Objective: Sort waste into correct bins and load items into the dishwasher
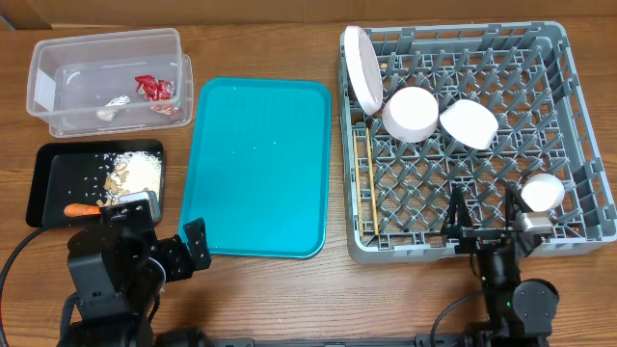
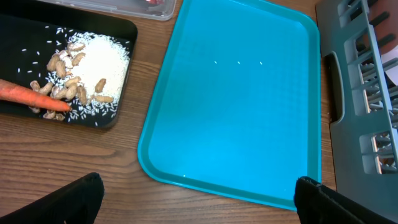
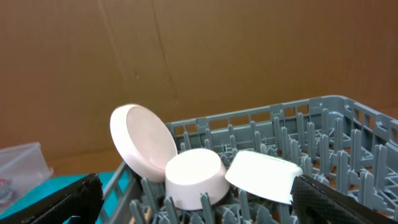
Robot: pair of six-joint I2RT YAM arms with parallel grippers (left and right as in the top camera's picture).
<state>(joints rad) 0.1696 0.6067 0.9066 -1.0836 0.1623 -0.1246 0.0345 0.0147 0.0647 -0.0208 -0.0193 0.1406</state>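
Hands first: the left hand [image 1: 183,253] is hanging at 7 o'clock on the bench [image 1: 289,299] with its jaws spread wide and nothing between them, and the right hand [image 1: 482,226] is doing the same at 5 o'clock, gaping and empty, just over the near wall of the grey rack [image 1: 578,116]. Moving outward from the left hand, the black tray [image 1: 48,183] at 9 o'clock is holding the carrot [image 2: 31,94], the peanut scraps [image 2: 68,81] and the white crumbs [image 2: 102,62]. Beyond it, at 10 o'clock, the clear tub [image 1: 106,43] is holding the red wrapper [image 1: 154,89] and a paper wad [image 1: 108,111]. The teal tray [image 1: 255,164] at the centre is carrying nothing but a few pale specks. Outward from the right hand, the cup [image 1: 540,193] is sitting at the rack's 4 o'clock corner. The chopsticks [image 1: 367,183] are lying along its 9 o'clock wall, the two bowls [image 1: 413,113] are tipping on the pegs near its middle, and the plate [image 1: 362,67] is standing on edge at its 10 o'clock corner. I am judging the sorting and loading as finished, or all but finished, with the left arm idling and the right arm moving. The next move is calling only for a check that nothing is lying loose on the bench; no further grasp looks needed.
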